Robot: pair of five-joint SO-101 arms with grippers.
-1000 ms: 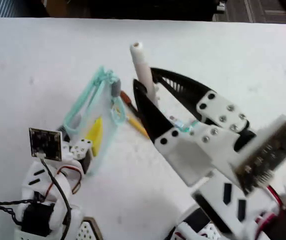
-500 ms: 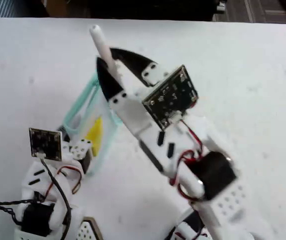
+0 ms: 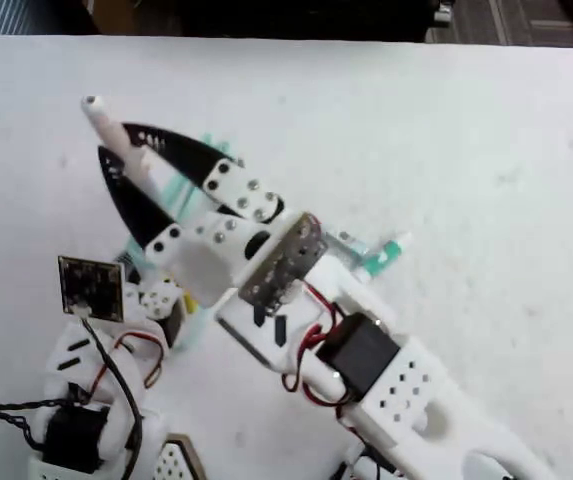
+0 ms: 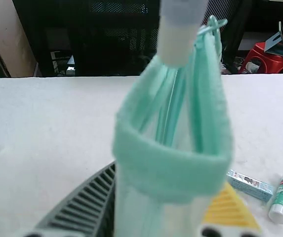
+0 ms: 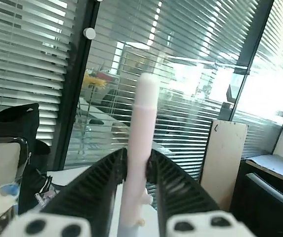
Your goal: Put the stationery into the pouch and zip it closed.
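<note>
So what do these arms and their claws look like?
Both are white plastic with black motors. The right gripper has two pointed black jaws, ribbed inside, with silver screws; a bare circuit board sits by its wrist, and red and black wires loop behind. The left gripper has one grey ribbed jaw and one yellow. The left arm trails a black cable.
</note>
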